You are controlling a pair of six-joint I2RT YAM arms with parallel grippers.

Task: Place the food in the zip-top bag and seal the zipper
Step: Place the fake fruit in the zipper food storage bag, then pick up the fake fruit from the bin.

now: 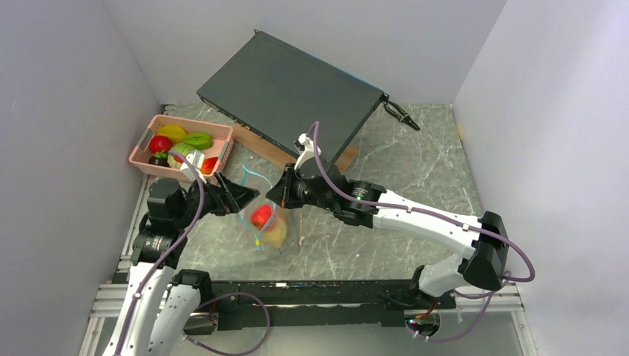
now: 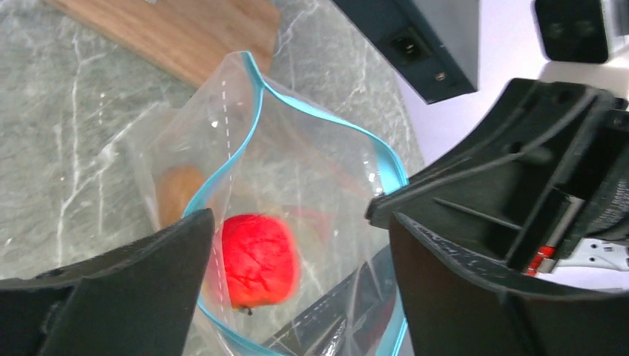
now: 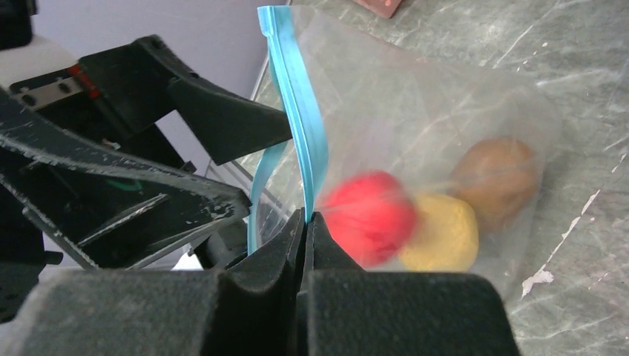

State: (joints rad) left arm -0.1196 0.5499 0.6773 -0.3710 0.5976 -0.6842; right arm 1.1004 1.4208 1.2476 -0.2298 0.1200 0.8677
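The clear bag [image 1: 276,236] sits on the grey marbled table [image 1: 415,170] between the 2 arms, its mouth gaping upward and the blue zipper strip [image 3: 300,126] curving round the opening; 3 pieces of toy food lie inside, a red one [image 3: 369,215], a yellow one [image 3: 443,233] touching it, and a brownish-orange one [image 3: 498,174] just behind the yellow; the right claw [image 3: 305,222] is pinched tight on the zipper strip at the bag's mouth, its fingers pressed together with the plastic between them; the left claw [image 2: 293,219] is spread wide and holds nothing, its fingers either side of the bag's open mouth, with the red piece showing through the plastic between them; a pink basket [image 1: 138,154] stands at the far left of the table, well apart from the bag, with more toy food in it, among them a yellow piece [image 1: 172,133], a red, and a green; a flat black box [image 1: 293,89] rests tilted on a wooden board [image 2: 185,30] beyond the bag.
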